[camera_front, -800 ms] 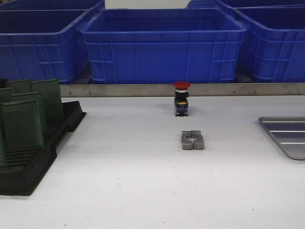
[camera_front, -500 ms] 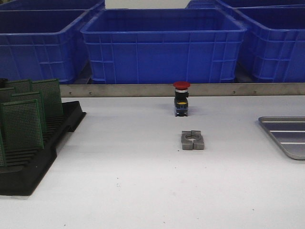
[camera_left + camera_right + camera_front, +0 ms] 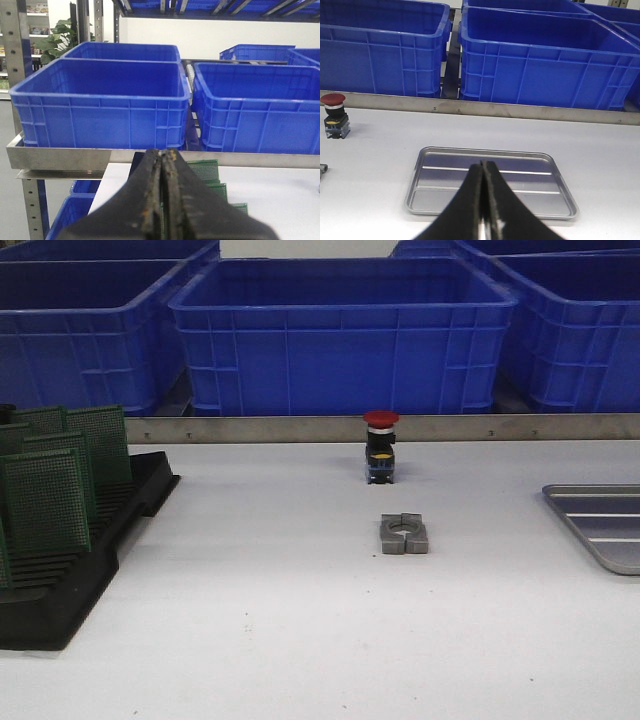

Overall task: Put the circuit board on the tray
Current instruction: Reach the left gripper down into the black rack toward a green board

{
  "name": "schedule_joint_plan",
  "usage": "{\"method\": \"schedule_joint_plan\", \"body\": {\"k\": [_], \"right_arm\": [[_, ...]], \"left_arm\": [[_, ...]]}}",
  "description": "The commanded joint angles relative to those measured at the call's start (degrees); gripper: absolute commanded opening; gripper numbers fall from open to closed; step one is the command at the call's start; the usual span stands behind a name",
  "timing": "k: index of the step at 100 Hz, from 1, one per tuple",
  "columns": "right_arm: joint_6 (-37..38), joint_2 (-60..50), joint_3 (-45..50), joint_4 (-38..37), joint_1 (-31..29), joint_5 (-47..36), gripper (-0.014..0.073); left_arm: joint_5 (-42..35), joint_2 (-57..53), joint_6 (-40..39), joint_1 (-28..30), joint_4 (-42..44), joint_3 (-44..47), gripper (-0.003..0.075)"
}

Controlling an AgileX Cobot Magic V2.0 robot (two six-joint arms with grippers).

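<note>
Several green circuit boards (image 3: 45, 502) stand upright in a black slotted rack (image 3: 60, 590) at the table's left; some show in the left wrist view (image 3: 206, 171) past the fingers. The silver-grey ridged tray (image 3: 600, 525) lies empty at the table's right edge, and shows in the right wrist view (image 3: 440, 172). My left gripper (image 3: 163, 153) is shut and empty, above the rack's near end. My right gripper (image 3: 483, 164) is shut and empty, short of the tray's near side. Neither gripper shows in the front view.
A red-capped push button (image 3: 381, 446) stands at the table's back centre, also in the right wrist view (image 3: 334, 115). A grey metal clamp block (image 3: 404, 534) lies in front of it. Blue plastic bins (image 3: 340, 335) line a shelf behind a metal rail (image 3: 300, 429).
</note>
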Motion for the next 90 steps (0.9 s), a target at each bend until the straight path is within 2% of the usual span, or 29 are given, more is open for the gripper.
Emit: {"method": "schedule_joint_plan", "body": {"k": [1,10,44,53,65,73,80,90], "right_arm": [[-0.17,-1.25,-0.05,-0.68,-0.12,-4.6,-0.006],[-0.17,-1.25,-0.05,-0.68,-0.12,-4.6,-0.006],[-0.17,-1.25,-0.05,-0.68,-0.12,-4.6,-0.006],[-0.17,-1.25,-0.05,-0.68,-0.12,-4.6,-0.006],[-0.17,-1.25,-0.05,-0.68,-0.12,-4.6,-0.006],[-0.17,-1.25,-0.05,-0.68,-0.12,-4.6,-0.006],[-0.17,-1.25,-0.05,-0.68,-0.12,-4.6,-0.006],[-0.17,-1.25,-0.05,-0.68,-0.12,-4.6,-0.006]], "left_arm": [[3.42,3.67,-0.5,-0.47,-0.44,-6.87,-0.002],[9.31,8.4,-0.5,-0.47,-0.44,-12.15,-0.002],[21.08,29.86,-0.16,-0.47,-0.44,-27.48,-0.001],[24.12,36.27,-0.16,-0.47,-0.44,-30.73,0.0062],[24.53,43.55,0.49,-0.47,-0.44,-34.39,0.0237],[26.56,47.73,7.35,-0.47,-1.11,-36.75,0.0349],[30.44,51.79,15.14,-0.47,-1.95,-39.19,0.0379],[36.83,57.97,25.29,-0.47,-5.43,-42.75,0.0378]]}}
